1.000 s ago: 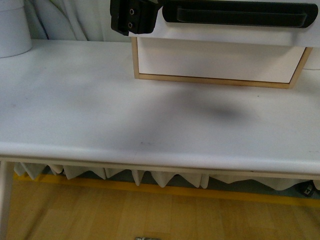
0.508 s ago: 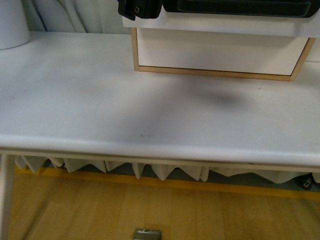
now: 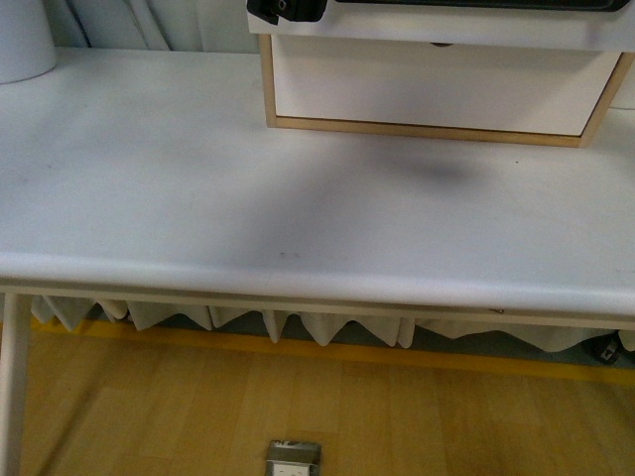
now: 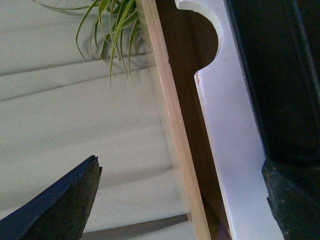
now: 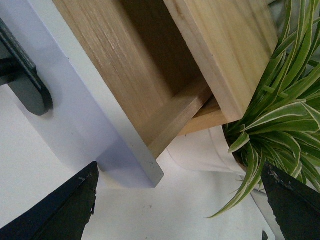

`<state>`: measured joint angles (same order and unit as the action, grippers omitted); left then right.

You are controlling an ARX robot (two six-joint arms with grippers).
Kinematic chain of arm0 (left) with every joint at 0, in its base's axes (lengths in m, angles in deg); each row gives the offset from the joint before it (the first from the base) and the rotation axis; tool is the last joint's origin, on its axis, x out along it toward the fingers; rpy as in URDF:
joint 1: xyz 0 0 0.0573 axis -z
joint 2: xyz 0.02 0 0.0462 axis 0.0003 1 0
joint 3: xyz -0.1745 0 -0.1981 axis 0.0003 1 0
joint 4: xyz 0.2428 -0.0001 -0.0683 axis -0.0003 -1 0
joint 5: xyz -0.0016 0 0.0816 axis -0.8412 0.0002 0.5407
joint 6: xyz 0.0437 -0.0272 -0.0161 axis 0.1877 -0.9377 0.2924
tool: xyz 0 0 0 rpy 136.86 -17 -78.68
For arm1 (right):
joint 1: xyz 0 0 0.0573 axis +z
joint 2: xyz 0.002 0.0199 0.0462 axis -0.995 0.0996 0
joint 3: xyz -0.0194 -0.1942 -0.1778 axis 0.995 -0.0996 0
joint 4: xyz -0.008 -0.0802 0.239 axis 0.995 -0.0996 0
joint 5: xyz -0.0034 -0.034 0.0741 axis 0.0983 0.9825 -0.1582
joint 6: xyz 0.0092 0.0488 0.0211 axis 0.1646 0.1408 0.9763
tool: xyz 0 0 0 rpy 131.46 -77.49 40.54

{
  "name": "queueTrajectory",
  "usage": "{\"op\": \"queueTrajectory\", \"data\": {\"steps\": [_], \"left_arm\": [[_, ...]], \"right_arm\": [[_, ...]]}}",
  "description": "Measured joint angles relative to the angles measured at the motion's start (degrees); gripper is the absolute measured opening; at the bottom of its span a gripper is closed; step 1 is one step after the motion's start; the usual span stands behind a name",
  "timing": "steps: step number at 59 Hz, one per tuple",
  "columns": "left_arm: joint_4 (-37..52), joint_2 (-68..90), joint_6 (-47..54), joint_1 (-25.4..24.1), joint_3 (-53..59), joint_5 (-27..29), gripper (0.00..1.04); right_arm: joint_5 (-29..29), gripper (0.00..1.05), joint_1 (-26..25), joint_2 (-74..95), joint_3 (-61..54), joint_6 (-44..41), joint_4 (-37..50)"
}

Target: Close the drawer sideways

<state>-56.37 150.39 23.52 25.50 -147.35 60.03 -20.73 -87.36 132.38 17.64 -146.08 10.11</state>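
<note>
Inspection, left to right.

1. A white container (image 3: 20,40) stands at the far left rear of the surface (image 3: 198,198); it plays no part in the job.
2. Left claw (image 4: 180,165): fingers spread wide, holding nothing. The front view shows a black part at the left end of the drawer front; I judge this to be the left claw.
3. The drawer (image 3: 496,28) sits at the top of the cabinet (image 3: 417,131), at the rear of the surface and right of centre. It is open. The right wrist view shows its wooden side (image 5: 125,65) drawn out of the carcass. The plain front (image 3: 427,89) below it is shut.
4. Right claw (image 5: 180,167): fingers also wide apart and empty, near the drawer's right end.
5. A striped-leaf plant (image 5: 280,125) stands just beside that end.

Handling assessment: the drawer is a rigid board box, probably light, and should slide straight. Its painted front looks smooth and could be slippery. I recommend a flat push on the front near the bar handle (image 5: 25,85), rather than a pinch. An off-centre push risks skewing the drawer, and the leaves should be kept clear.
</note>
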Motion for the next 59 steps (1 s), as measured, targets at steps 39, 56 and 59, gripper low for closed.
{"op": "queueTrajectory", "data": {"steps": [39,56,59], "left_arm": [[-1.57,13.94,-0.13,-0.42,-18.16,1.03,0.98],[-1.57,15.45,-1.25,-0.52,-19.98,1.16,0.98],[-1.57,15.45,-1.40,-0.63,-19.98,1.16,0.98]], "right_arm": [[2.10,0.95,0.50,13.11,8.81,6.73,10.12],[2.56,0.95,0.59,15.30,9.62,8.90,12.17],[2.38,0.95,0.59,15.30,9.60,9.01,12.17]]}}
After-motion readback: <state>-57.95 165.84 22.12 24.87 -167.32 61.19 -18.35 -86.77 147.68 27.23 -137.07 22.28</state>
